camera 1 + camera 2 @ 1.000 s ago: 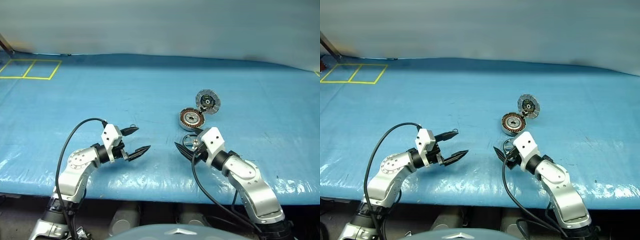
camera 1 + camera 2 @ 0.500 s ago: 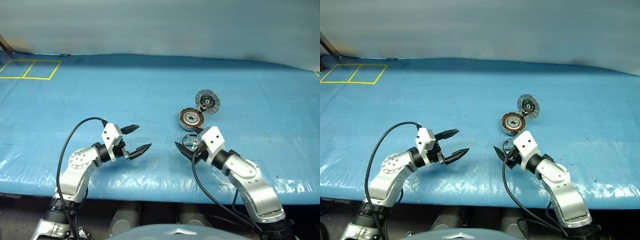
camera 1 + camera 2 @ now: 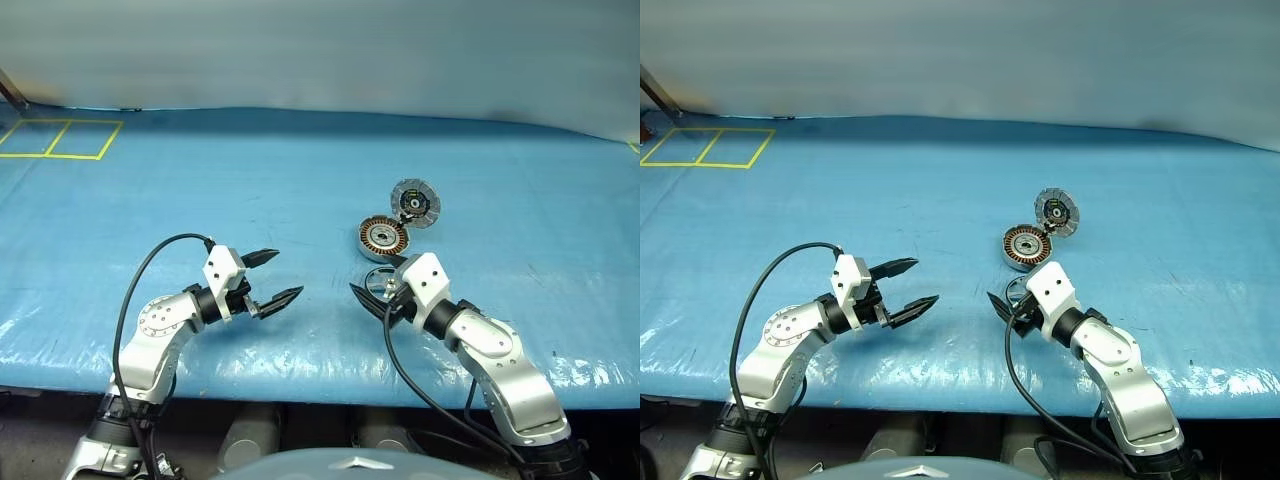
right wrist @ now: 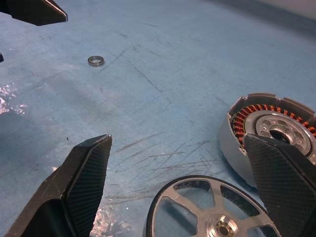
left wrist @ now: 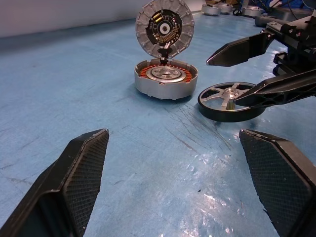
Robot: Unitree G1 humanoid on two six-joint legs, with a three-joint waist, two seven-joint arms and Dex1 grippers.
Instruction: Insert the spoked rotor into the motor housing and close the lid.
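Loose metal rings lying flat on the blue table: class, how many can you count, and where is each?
2. The dark spoked rotor ring lies beside the silver motor housing, under the right hand. A small plain metal ring lies alone on the table.

Honestly I can't read a single word, number or logo anywhere from my end. The lid (image 5: 164, 25) has a little circuit board on its inner face, but whatever is printed on it is too small for me to make out. The motor housing (image 5: 166, 79) and the spoked rotor (image 5: 228, 100) look bare, no stamps or stickers I can read. The blue table cover (image 3: 200, 180) only has yellow taped squares (image 3: 60, 139), no lettering.
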